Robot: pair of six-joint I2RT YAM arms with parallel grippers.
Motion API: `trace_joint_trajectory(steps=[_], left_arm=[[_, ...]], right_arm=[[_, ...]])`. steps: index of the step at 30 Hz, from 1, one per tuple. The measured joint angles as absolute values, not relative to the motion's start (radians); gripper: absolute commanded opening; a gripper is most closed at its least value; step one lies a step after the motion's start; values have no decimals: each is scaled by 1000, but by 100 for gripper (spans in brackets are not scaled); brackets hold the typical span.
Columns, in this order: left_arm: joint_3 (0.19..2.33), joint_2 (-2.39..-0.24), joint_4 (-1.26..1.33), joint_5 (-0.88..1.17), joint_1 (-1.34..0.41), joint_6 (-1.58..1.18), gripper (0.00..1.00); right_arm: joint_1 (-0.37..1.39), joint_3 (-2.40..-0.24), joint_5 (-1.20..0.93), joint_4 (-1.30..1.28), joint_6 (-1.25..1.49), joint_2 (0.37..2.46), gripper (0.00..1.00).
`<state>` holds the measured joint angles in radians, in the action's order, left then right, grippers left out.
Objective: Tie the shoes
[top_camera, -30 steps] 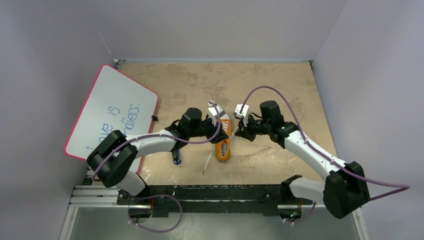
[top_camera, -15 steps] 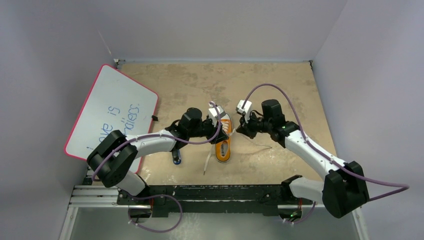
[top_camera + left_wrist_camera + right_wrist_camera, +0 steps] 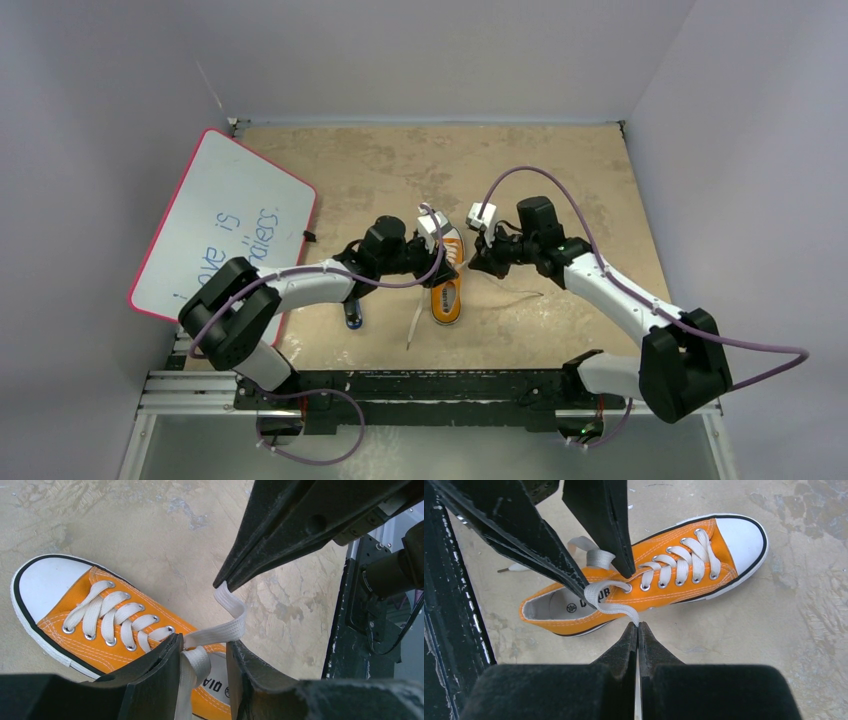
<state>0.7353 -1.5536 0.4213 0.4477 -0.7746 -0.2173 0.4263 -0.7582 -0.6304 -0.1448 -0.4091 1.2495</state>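
Beside shoe (image 3: 674, 587), R gripper (image 3: 638, 627) w/ pinched lace (image 3: 616, 609), slightly closer than before

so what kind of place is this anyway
Most likely a robotics lab test cell: left arm and right arm bolted to a rail, plain walls boxing in a worn table, and a lone orange sneaker, its lace pinched in the right tool.

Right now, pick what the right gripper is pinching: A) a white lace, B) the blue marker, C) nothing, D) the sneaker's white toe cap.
A: in the right wrist view the right gripper is closed on the white lace that runs off the orange sneaker.
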Motion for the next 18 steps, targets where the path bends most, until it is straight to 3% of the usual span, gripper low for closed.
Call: trace_joint_trajectory(steps=[6, 8, 12, 14, 15, 17, 18], left_arm=[[744, -1575, 461, 427, -775, -226, 32], [752, -1584, 476, 414, -775, -229, 25], [763, -1593, 495, 388, -775, -239, 1], [765, -1593, 494, 381, -775, -242, 0], [765, -1593, 492, 378, -775, -242, 0], [766, -1593, 484, 370, -775, -241, 0], [766, -1593, 479, 366, -775, -242, 0]], right_arm=[[427, -760, -647, -153, -410, 1250, 0], [427, -761, -648, -159, -410, 1250, 0], [427, -765, -647, -169, -409, 1250, 0], [427, -767, -646, -176, -402, 1250, 0], [427, -771, -642, -183, -392, 1250, 4], [427, -784, -621, -204, -353, 1250, 25], [427, -801, -603, -226, -319, 1251, 31]])
